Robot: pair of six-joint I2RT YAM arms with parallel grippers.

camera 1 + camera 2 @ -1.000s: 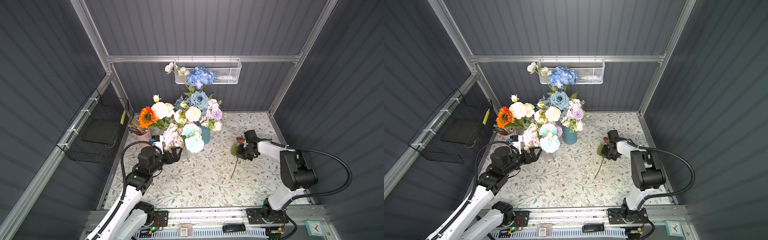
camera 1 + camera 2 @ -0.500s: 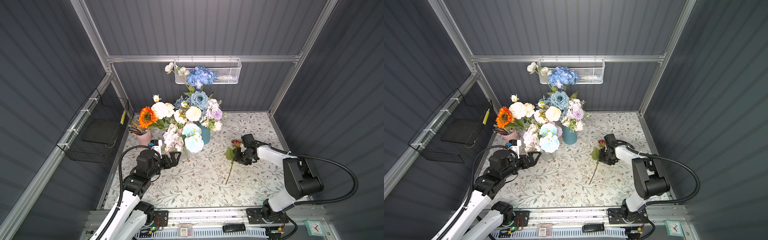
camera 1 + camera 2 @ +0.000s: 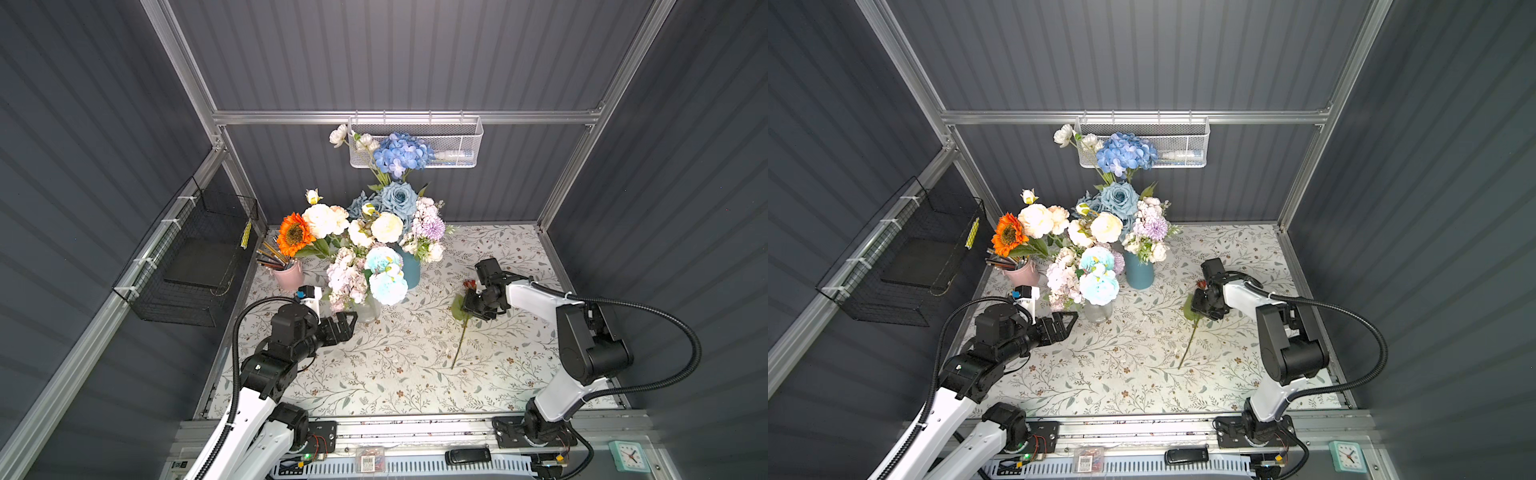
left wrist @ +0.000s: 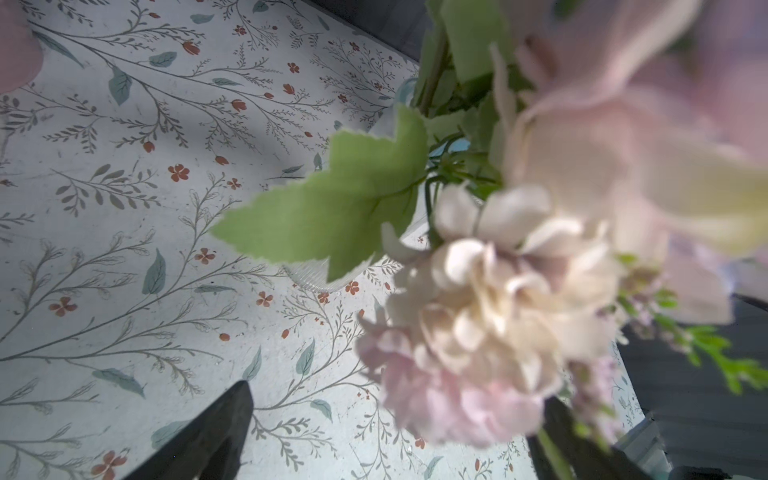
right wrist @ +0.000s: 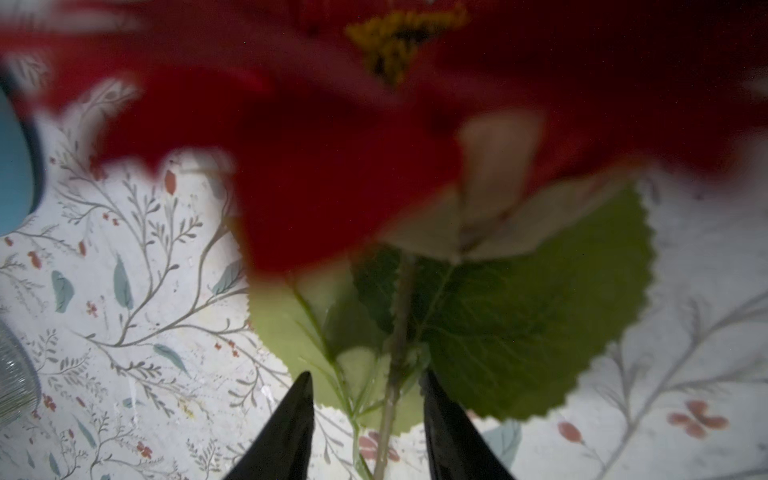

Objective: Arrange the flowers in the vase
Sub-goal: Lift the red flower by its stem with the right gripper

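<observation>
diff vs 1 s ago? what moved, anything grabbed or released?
The right claw opened and let go of the red flower: its jaws now stand apart on either side of the stem. Just before that it shifted the flower slightly toward the left arm's side and the front. The left claw, open throughout, drew back a little from the glass vase. The bouquets, teal vase and pink cup are unchanged.
</observation>
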